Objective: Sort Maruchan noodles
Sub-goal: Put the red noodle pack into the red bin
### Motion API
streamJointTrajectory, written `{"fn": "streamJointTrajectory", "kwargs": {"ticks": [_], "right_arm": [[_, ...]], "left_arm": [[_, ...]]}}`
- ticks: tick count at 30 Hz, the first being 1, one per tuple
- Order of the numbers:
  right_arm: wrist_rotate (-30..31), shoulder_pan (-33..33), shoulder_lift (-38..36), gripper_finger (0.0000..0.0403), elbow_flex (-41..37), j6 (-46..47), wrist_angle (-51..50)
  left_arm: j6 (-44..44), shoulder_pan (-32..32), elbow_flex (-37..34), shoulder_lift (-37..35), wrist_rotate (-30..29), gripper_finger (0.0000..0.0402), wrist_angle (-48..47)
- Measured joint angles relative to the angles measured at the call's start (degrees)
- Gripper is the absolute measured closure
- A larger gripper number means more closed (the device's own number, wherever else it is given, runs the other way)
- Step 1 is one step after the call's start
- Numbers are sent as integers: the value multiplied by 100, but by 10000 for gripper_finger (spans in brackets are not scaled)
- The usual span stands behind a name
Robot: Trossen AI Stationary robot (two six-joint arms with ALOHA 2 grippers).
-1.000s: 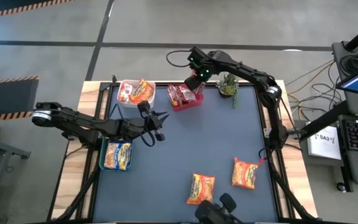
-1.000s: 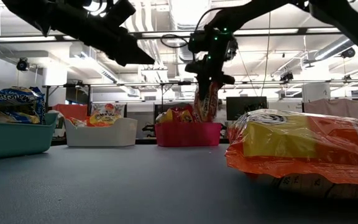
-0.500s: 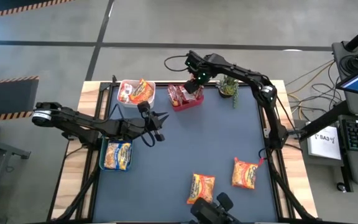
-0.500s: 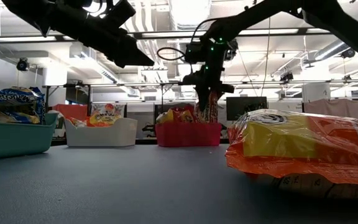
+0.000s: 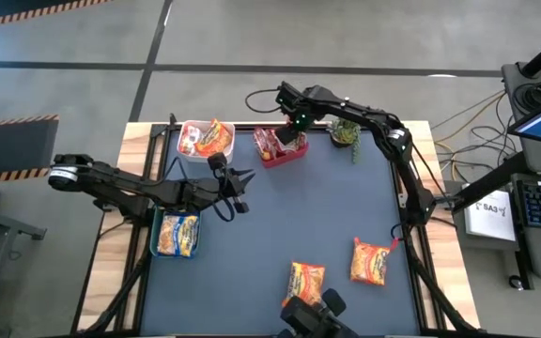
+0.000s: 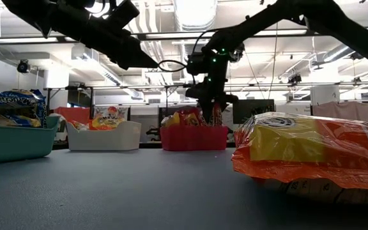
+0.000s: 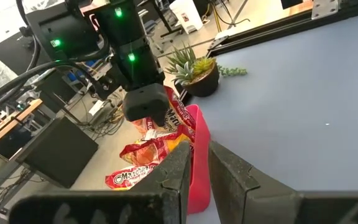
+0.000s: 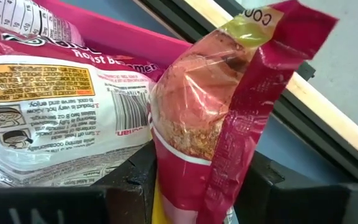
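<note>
My right gripper (image 5: 294,130) is over the red bin (image 5: 282,150) at the table's far edge, shut on a red noodle packet (image 8: 210,118). In the low view the packet (image 6: 216,115) hangs down into that bin (image 6: 193,137), where other red packets (image 8: 55,106) lie. My left gripper (image 5: 239,191) hovers shut and empty left of the table's middle. Two orange packets (image 5: 304,283) (image 5: 371,261) lie flat near the table's near edge. The white bin (image 5: 192,141) holds orange packets. The teal bin (image 5: 157,235) holds a yellow-blue one (image 5: 177,233). My right gripper pinches the red packet's upper end (image 8: 185,180) between its two fingers (image 8: 135,177), one on each flat side. The fingers point steeply down from above. The packet hangs below them, bulging and a little twisted, with its lower end down inside the red bin among the other packets.
A small potted plant (image 5: 346,131) stands just right of the red bin, close to my right arm. The three bins line the table's far-left part. The orange packet (image 6: 312,153) fills the low view's right foreground. The dark mat's middle (image 5: 308,207) is bare.
My right gripper has sunk toward the red bin with the red packet still held. The packet hung mostly above the bin's rim before; now its lower part is down among the packets inside.
</note>
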Motion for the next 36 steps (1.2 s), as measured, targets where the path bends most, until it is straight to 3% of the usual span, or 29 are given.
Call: {"fn": "streamJointTrajectory", "kwargs": {"ticks": [13, 21, 28, 36], "right_arm": [[17, -14, -52, 187, 160, -159, -226], [355, -42, -72, 178, 771, -245, -587], [355, -39, -74, 219, 1021, -284, -599], [355, -12, -14, 344, 872, -356, -662]], "left_arm": [[-15, 0, 0, 0, 1, 364, -19], [-15, 0, 0, 0, 2, 364, -28], [-15, 0, 0, 0, 2, 364, -42], [-15, 2, 0, 0, 2, 364, -70]]}}
